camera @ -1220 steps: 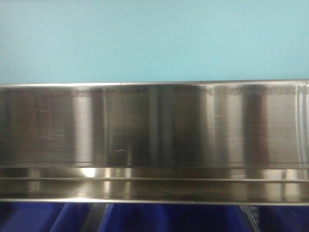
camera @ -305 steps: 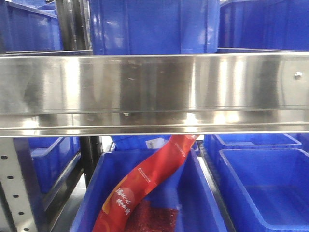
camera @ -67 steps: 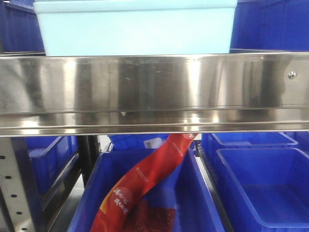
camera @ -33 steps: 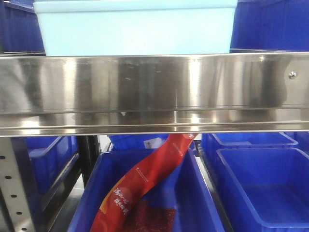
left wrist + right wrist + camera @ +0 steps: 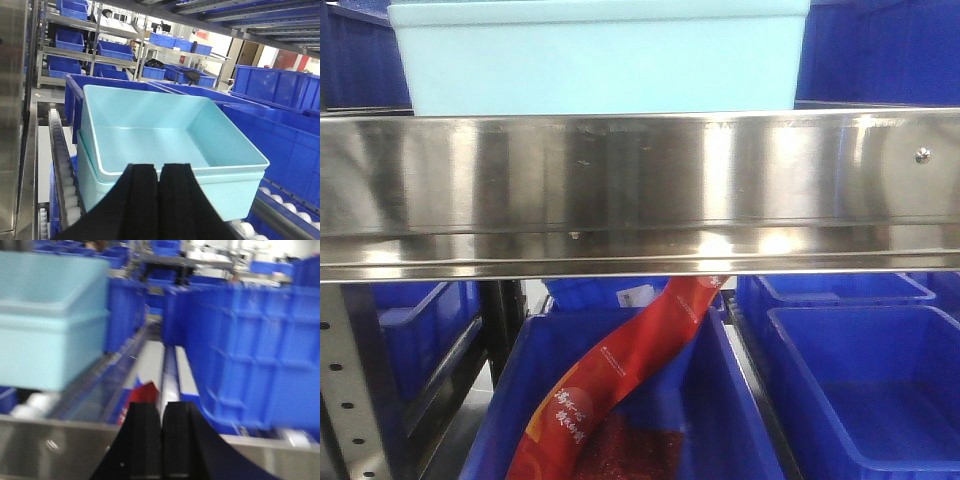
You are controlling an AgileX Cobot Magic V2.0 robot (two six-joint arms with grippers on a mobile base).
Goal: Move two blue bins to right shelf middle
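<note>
While nested, 2 blue bins (image 5: 170,150) overhang rollers (image 5: 60,165).

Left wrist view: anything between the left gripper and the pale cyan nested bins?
Nothing visible. The left gripper, fingers together, points straight at the near wall of the two nested pale cyan plastic bins on the roller shelf.

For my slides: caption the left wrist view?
Shut left gripper faces two nested pale bins on the shelf rollers, dark blue bins alongside.
</note>
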